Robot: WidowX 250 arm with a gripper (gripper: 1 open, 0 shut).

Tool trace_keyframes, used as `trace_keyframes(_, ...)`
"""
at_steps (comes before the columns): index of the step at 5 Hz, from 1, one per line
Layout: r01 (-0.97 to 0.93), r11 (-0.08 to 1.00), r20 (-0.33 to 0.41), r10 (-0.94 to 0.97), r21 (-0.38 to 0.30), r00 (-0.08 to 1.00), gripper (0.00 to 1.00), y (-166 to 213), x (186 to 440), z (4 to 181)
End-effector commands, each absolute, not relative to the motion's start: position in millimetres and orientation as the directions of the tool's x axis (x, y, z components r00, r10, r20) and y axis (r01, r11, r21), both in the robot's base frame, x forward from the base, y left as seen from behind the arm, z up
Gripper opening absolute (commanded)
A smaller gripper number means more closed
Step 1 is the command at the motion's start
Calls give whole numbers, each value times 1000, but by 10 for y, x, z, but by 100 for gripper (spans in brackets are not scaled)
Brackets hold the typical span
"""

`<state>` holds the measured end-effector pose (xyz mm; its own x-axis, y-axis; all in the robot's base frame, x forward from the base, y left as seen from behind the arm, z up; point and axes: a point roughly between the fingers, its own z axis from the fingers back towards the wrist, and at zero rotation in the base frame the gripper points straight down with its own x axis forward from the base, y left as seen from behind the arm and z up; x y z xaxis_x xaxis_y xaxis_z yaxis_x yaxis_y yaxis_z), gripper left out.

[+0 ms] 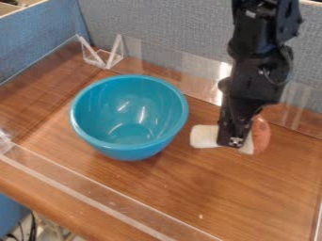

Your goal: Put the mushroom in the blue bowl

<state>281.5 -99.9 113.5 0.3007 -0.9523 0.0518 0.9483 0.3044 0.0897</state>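
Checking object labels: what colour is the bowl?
Glossy turquoise-blue, plain inside and out; the bowl shows clearly in the only camera view.

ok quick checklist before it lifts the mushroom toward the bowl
1. Gripper down on the mushroom, lying on the table: ok.
2. Jaws shut on the mushroom: ok, they read as closed around it, though the contact itself is partly hidden.
3. Mushroom lifted off the table: not ok, it appears to rest on the wood.
4. Blue bowl upright and empty: ok.
5. Path from mushroom to bowl free of clutter: ok, only bare wood lies between them.
6. Grip firm enough to survive the lift: cannot tell.
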Motion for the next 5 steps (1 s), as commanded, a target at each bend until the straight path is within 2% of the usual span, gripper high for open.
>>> trace_keyframes(1, 942, 301, 99, -952, 149, 289, 0, -965, 2833, 1332)
trace_keyframes(2, 932, 320, 96, -947, 168, 308, 0, -755, 2869, 1472)
trace_keyframes(4, 855, 480, 47, -876, 195, 480, 0, 240, 2890, 1798)
trace_keyframes(5, 838, 512, 35, -857, 188, 515, 0, 493, 2944, 1785)
